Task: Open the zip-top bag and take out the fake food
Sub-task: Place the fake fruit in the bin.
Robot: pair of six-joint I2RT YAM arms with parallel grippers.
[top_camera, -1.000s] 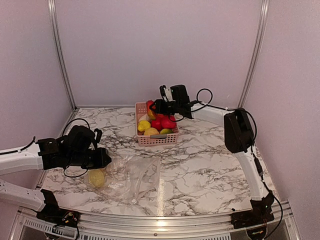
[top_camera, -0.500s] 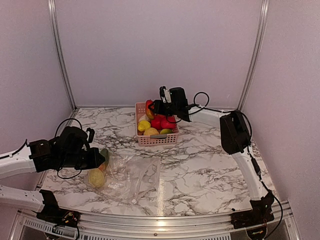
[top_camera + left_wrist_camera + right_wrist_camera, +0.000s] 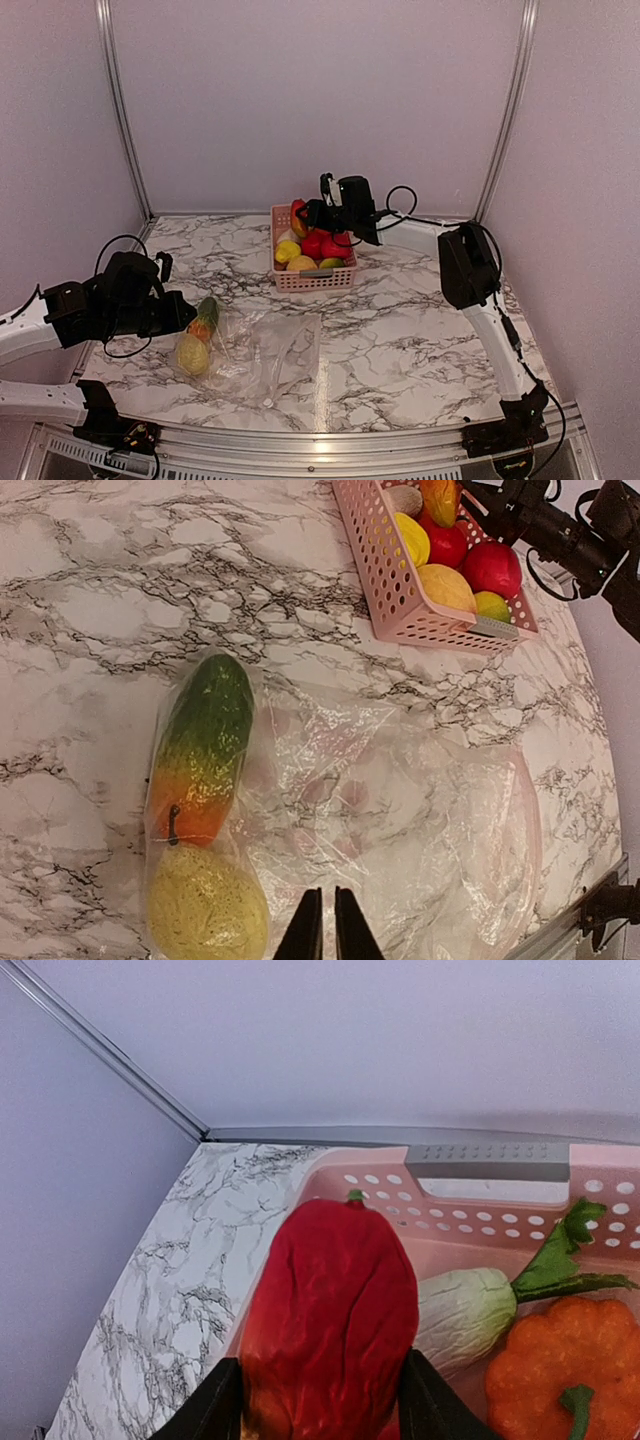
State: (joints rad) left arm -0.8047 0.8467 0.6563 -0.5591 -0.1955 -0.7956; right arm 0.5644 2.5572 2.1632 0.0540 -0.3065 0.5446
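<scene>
The zip-top bag (image 3: 262, 352) lies flat and crinkled on the marble table, also in the left wrist view (image 3: 420, 810). Two pieces of fake food sit in its left end: a green-to-orange fruit (image 3: 200, 750) and a yellow bumpy fruit (image 3: 205, 910). My left gripper (image 3: 320, 930) is shut and empty, above the bag's near edge; in the top view it (image 3: 183, 314) is just left of the bag. My right gripper (image 3: 320, 1380) is half open around a red pepper (image 3: 330, 1320), held over the pink basket's far left corner (image 3: 300, 214).
The pink slotted basket (image 3: 312, 280) stands at the back middle with several fruits, among them a white radish (image 3: 465, 1315) and an orange pumpkin (image 3: 560, 1370). Walls enclose the table on three sides. The right arm's cables hang near the basket.
My left arm has drawn back to the left off the bag, uncovering the green-orange fruit. My right gripper has barely moved over the basket with the pepper.
</scene>
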